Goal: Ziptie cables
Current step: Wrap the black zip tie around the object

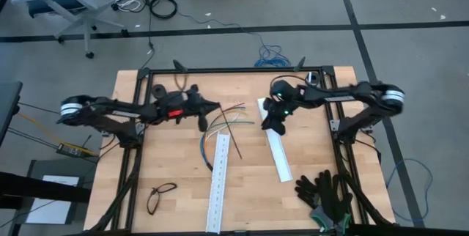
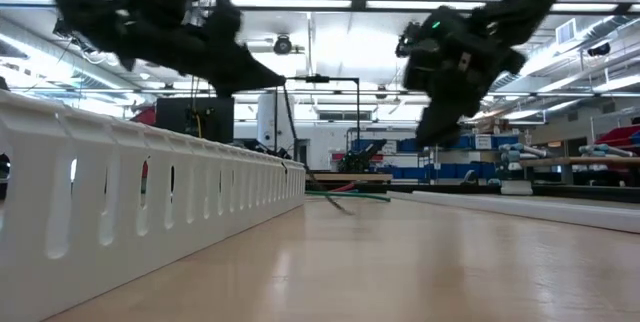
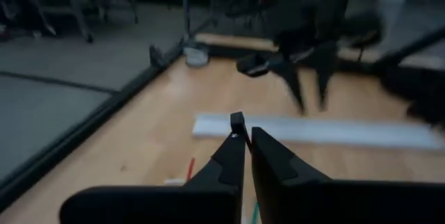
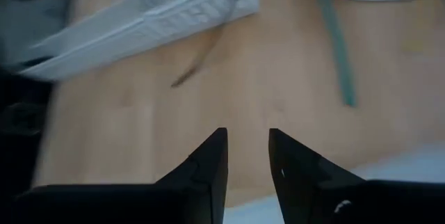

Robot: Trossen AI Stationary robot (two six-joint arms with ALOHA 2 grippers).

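The cables (image 1: 223, 124) lie mid-table as a loose fan of thin coloured wires, with the blue-sheathed curve (image 1: 204, 148) nearer the near edge. My left gripper (image 1: 215, 107) reaches in from the table's left, just left of the fan, shut on a thin black zip tie (image 1: 230, 135). My right gripper (image 1: 274, 124) hovers open over the far end of the right white rail (image 1: 278, 148). In its wrist view a green wire (image 4: 335, 43) lies ahead of my right gripper (image 4: 248, 147). The low view shows wires (image 2: 350, 195) flat on the table. My left gripper pinches the zip tie's upper end (image 3: 238, 120) between its two fingertips, and a short stub shows above them. The fingers come roughly level from the table's left. The strip (image 2: 315, 147) slants down from the fingers, its lower end (image 1: 239, 155) by the cables at the table.
A second white perforated rail (image 1: 220, 185) runs toward the near edge, large in the low view (image 2: 150, 202). Black gloves (image 1: 326, 192) lie at the near right corner, glasses (image 1: 161, 196) near left, and a hand tool (image 1: 183, 82) by the gloves. Bare wood lies between the rails.
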